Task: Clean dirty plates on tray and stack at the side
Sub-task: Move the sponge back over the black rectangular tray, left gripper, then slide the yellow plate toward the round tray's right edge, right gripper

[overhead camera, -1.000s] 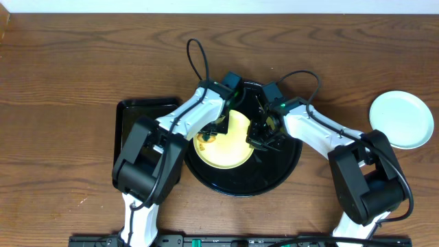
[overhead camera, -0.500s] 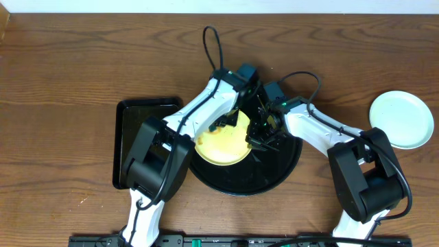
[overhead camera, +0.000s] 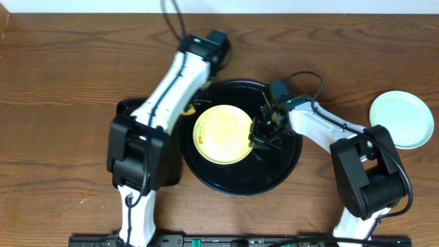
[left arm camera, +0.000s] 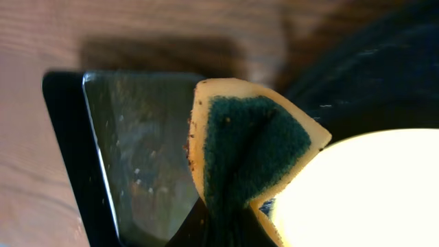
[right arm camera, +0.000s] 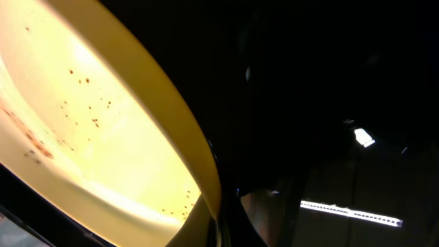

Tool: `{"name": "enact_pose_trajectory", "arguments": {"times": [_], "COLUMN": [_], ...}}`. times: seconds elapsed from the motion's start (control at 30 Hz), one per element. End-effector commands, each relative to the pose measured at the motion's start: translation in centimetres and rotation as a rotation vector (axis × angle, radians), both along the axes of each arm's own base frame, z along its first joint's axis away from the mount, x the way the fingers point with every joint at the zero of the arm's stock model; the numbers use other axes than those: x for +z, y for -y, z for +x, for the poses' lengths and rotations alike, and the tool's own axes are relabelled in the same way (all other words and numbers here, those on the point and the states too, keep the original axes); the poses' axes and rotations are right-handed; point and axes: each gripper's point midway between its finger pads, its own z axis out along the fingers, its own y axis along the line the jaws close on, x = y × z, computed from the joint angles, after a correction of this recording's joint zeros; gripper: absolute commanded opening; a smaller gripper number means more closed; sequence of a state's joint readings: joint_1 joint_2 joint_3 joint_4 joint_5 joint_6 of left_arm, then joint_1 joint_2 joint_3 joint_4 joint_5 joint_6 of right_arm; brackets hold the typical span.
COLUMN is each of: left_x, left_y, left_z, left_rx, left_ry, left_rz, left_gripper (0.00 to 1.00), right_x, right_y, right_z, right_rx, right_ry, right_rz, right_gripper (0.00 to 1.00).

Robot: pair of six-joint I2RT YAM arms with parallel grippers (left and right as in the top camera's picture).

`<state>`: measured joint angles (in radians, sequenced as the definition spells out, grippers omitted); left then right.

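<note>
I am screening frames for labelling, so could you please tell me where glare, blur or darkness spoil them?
Overhead: sharp and evenly lit, faint sheen on the tray. Left wrist: the sponge is fairly crisp, the yellow plate blown out, the wood blurred. Right wrist: plate glaring, everything else almost black.

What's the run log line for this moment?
left end effector: shut on sponge | right end effector: shut on yellow plate rim | yellow plate: smeared, on tray

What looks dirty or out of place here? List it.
The yellow plate on the round black tray carries a brown smear by its left rim and scattered specks. The sponge is folded, with brown flecks on its edge.
</note>
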<state>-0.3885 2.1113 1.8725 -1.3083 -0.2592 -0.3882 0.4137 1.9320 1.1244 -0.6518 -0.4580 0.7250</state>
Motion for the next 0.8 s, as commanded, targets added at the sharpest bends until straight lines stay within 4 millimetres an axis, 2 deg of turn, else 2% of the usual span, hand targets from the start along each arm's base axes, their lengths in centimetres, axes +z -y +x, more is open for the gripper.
{"name": "enact_pose_trajectory", "arguments": {"times": [0.0, 0.1, 0.23, 0.43, 0.6, 0.77], "left_x": [0.7, 0.5, 0.5, 0.5, 0.5, 0.5], "left_y": [-1.0, -1.7, -2.6, -3.1, -3.1, -3.1], "left_z": [-0.2, -0.3, -0.3, -0.4, -0.4, -0.4], "left_rx": [0.094, 0.127, 0.150, 0.159, 0.159, 0.155], "left_ry": [-0.030, -0.073, -0.099, -0.103, -0.103, -0.104], "left_rz": [-0.140, -0.249, -0.319, -0.319, -0.319, -0.320], "left_gripper": [0.08, 0.07, 0.07, 0.08, 0.07, 0.07], "right_x": [-2.9, -0.6, 3.6, 9.1, 11.5, 12.0], "right_y": [7.1, 7.8, 8.5, 10.1, 11.1, 11.8], "right_z": [1.4, 2.7, 4.1, 3.6, 2.1, 0.8], "right_rx": [-0.040, -0.042, -0.038, -0.023, 0.008, 0.086], "right_ry": [0.078, 0.172, 0.315, 0.447, 0.479, 0.469], "right_rz": [-0.317, -0.336, -0.364, -0.408, -0.431, -0.471], "right_gripper": [0.01, 0.02, 0.02, 0.02, 0.02, 0.02]}}
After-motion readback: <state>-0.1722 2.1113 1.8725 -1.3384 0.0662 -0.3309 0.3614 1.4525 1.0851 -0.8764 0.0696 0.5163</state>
